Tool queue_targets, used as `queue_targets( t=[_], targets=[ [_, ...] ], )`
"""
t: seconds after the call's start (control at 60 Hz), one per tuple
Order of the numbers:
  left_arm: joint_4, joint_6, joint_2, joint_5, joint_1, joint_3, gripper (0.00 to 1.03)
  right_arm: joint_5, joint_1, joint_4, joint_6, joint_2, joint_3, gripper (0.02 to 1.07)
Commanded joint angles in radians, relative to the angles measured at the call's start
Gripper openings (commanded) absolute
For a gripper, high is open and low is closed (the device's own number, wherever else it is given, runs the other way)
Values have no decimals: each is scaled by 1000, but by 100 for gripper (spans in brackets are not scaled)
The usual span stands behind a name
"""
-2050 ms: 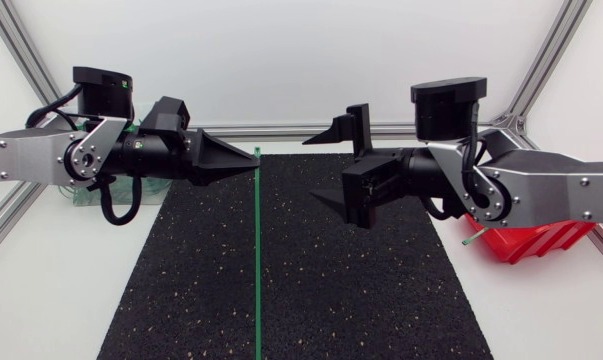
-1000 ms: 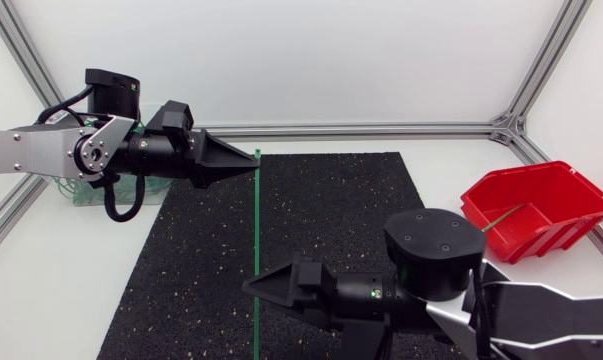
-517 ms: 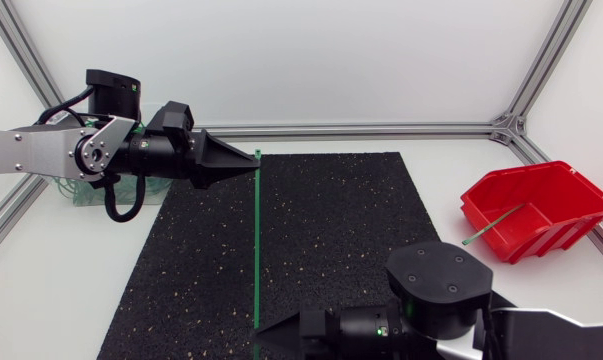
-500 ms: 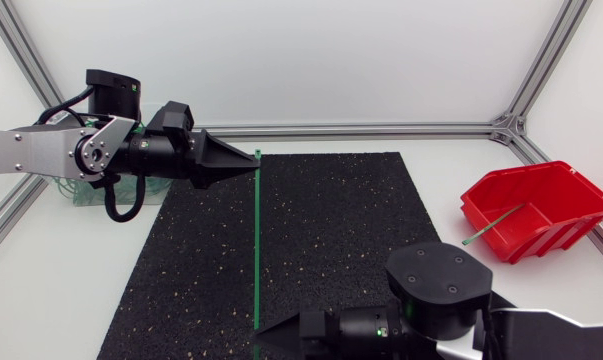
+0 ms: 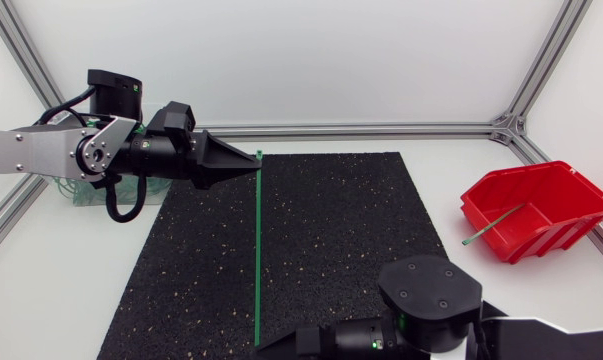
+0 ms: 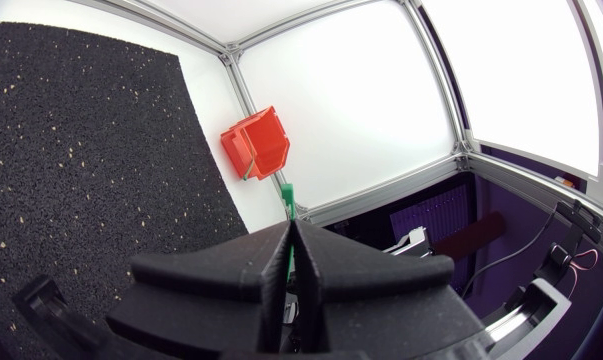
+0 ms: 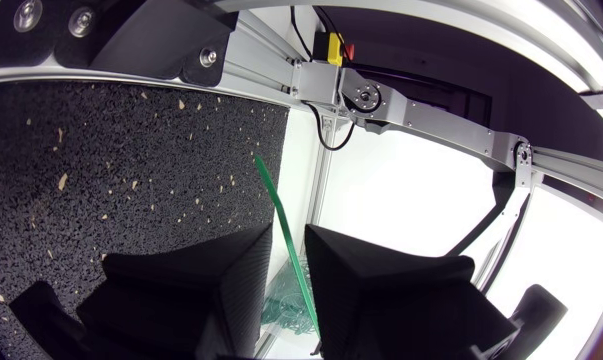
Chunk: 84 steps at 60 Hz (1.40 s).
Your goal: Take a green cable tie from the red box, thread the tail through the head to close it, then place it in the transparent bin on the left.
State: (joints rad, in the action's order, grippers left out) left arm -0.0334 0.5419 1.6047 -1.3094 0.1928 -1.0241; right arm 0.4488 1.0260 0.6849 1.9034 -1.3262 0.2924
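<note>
A long green cable tie [image 5: 256,250] hangs straight over the black mat [image 5: 331,230]. My left gripper [image 5: 255,161] is shut on it just below its head [image 6: 287,193]. The tail end lies between the fingers of my right gripper [image 5: 264,349] at the table's front edge. In the right wrist view the strap [image 7: 281,220] runs between the two fingers [image 7: 236,270], close to the farther one, with a gap still showing, so that gripper [image 7: 287,252] is open. The red box [image 5: 541,208] stands at the right with another green tie [image 5: 486,230] sticking out. The transparent bin [image 5: 79,196] sits behind my left arm.
The aluminium frame rails [image 5: 381,129] run along the back and sides of the white table. The red box [image 6: 256,145] also shows in the left wrist view, beyond the mat's far corner. Several green ties [image 7: 281,305] lie in the bin.
My right arm has slid towards the table's front edge, along the tie to its tail end, and its fingers have narrowed around the strap. The left arm has kept still.
</note>
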Motion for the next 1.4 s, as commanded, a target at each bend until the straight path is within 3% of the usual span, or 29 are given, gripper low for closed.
queue_targets(
  t=[0.0, 0.067, 0.15, 0.367, 0.633, 0.933, 1.15, 1.2, 1.333, 1.383],
  targets=[
    [6, -3, 14, -19, 7, -16, 4, 7, 6, 18, -7, -24, -16, 26],
    [6, -3, 12, -19, 7, -14, 4, 7, 6, 27, -7, -33, -16, 10],
    [6, -3, 11, -19, 7, -13, 4, 7, 3, 31, -7, -39, -16, 8],
    [6, -11, 6, -19, 7, -4, 4, 31, -17, 36, -46, 4, -10, 8],
    [4, -28, -11, -19, 7, 16, 4, 47, -41, -12, -379, 74, 44, 8],
    [-22, -37, -35, -19, 14, 52, 4, 168, -147, 7, -791, 67, 44, 8],
    [-23, -43, -55, -14, 28, 67, 4, 188, -184, -13, -920, 41, 54, 8],
    [-22, -43, -60, -14, 28, 67, 4, 212, -184, -62, -991, 47, 79, 8],
    [-23, -46, -69, -10, 33, 75, 4, 163, -185, -337, -1064, 71, 175, 8],
    [-23, -49, -72, -7, 33, 79, 4, 188, -185, -450, -1046, 85, 205, 8]
  ],
)
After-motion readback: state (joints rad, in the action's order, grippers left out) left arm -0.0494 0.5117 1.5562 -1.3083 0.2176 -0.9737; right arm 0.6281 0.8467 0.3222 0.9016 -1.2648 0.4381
